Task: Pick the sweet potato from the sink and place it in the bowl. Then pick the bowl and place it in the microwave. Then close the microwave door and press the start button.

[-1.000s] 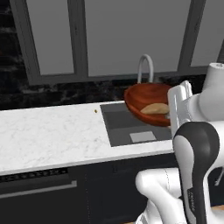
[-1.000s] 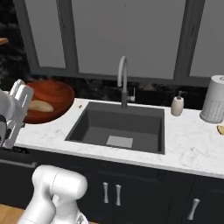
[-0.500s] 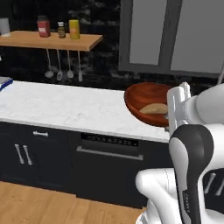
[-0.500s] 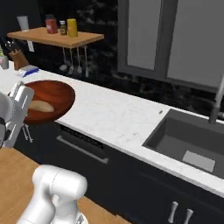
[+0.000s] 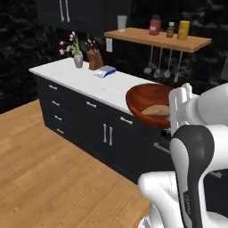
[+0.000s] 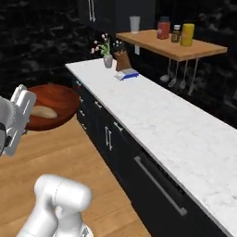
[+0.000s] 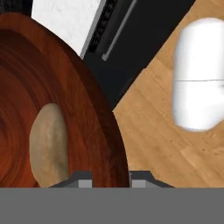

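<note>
The reddish-brown bowl [image 5: 144, 100] hangs in the air in front of the counter, held by its rim. My gripper [image 5: 177, 111] is shut on that rim, one finger inside and one outside. The tan sweet potato [image 5: 156, 110] lies inside the bowl close to the fingers. From the right base view the bowl [image 6: 53, 102] and the sweet potato [image 6: 43, 111] hang over the wooden floor, with the gripper [image 6: 22, 116] at the bowl's near edge. In the hand view the bowl [image 7: 52, 83] spreads across the left, the sweet potato [image 7: 49, 145] rests low in it, and the gripper [image 7: 112, 180] pinches the rim.
A long white marble counter [image 6: 157, 115] tops dark cabinets and a dishwasher front [image 6: 159, 187]. At its far end stand a flower vase [image 5: 78, 60], a knife block [image 5: 94, 60] and a blue object [image 5: 105, 71]. A wooden shelf [image 5: 156, 39] carries jars. Open wooden floor [image 5: 53, 164] lies to the left.
The whole scene has swung: the sink and windows slid out of view and the counter's far end with the shelf came in. The bowl with the sweet potato stays in the gripper.
</note>
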Tool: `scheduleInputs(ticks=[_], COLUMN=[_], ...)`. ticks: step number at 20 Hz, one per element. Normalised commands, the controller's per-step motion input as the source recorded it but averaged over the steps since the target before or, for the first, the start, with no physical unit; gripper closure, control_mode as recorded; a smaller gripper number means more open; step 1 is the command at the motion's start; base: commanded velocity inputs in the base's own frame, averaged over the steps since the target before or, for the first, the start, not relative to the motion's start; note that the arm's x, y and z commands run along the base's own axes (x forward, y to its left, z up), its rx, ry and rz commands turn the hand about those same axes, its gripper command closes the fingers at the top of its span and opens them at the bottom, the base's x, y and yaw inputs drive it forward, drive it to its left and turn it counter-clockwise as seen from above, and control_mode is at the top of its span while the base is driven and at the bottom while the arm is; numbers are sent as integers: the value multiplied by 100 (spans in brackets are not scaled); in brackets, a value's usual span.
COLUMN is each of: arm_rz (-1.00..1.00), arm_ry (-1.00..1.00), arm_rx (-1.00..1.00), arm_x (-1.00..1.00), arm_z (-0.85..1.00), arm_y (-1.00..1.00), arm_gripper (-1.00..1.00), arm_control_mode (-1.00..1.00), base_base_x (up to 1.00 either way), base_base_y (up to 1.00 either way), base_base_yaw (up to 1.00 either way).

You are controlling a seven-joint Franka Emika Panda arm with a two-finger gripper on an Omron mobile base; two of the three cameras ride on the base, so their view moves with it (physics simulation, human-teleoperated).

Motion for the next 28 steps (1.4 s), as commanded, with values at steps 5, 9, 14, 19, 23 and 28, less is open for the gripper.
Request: scheduleInputs(ticks=[5, 9, 14, 19, 23, 28], arm_rz=[0, 0, 0, 0, 0, 0], arm_ry=[0, 0, 0, 0, 0, 0], arm_rx=[0, 0, 0, 0, 0, 0], arm_x=[0, 0, 0, 0, 0, 0], arm_z=[0, 0, 0, 0, 0, 0], arm_y=[0, 0, 0, 0, 0, 0], arm_gripper=[100, 100, 100, 100, 100, 100], arm_control_mode=[100, 100, 100, 100, 100, 100], base_base_x=[0, 0, 0, 0, 0, -1], base_base_y=[58, 41, 22, 12, 0, 0], base_base_yaw=[80, 87, 92, 95, 99, 92])
